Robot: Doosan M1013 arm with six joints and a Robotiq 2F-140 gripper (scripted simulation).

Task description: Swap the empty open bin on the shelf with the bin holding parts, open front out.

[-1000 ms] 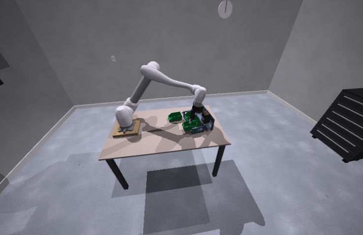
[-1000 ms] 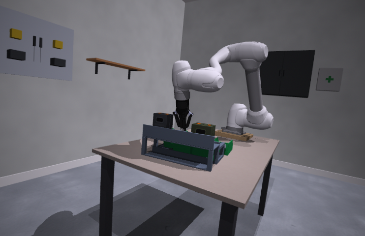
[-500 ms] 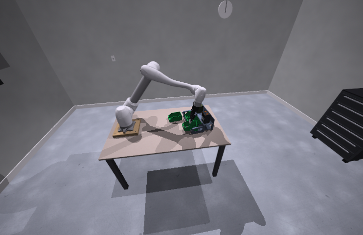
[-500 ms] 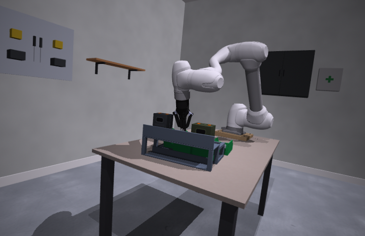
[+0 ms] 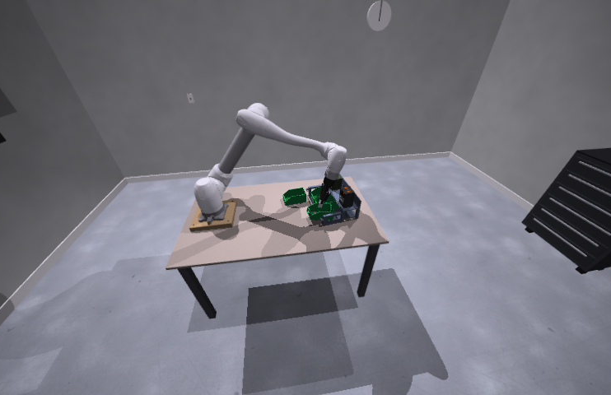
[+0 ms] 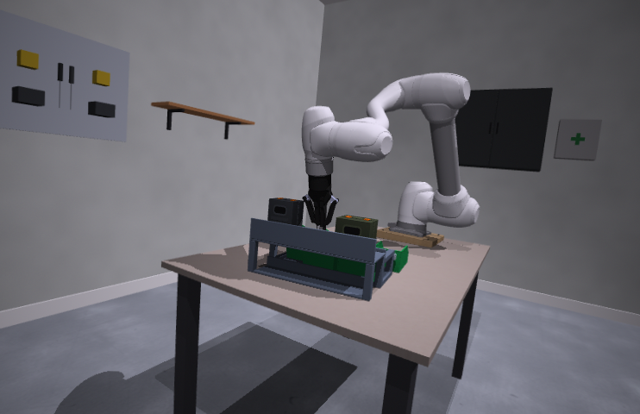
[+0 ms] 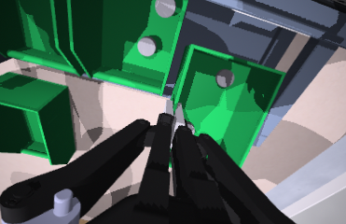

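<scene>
My gripper (image 7: 171, 111) is shut on the thin side wall of a green open bin (image 7: 227, 100) that holds a grey round part (image 7: 224, 78). The bin hangs tilted at the front of the grey shelf (image 6: 321, 259). In the top view the gripper (image 5: 324, 201) stands over the shelf's front, among the green bins (image 5: 322, 210). An empty green bin (image 7: 31, 117) stands on the table to the left, apart from the shelf; it also shows in the top view (image 5: 294, 196). Other green bins with grey parts (image 7: 124, 42) sit in the shelf beside the held bin.
The shelf's upper board (image 6: 310, 238) carries a dark grey box (image 6: 285, 210) and an olive box (image 6: 355, 226), either side of my gripper. The arm's base stands on a wooden plate (image 5: 213, 215) at the table's left end.
</scene>
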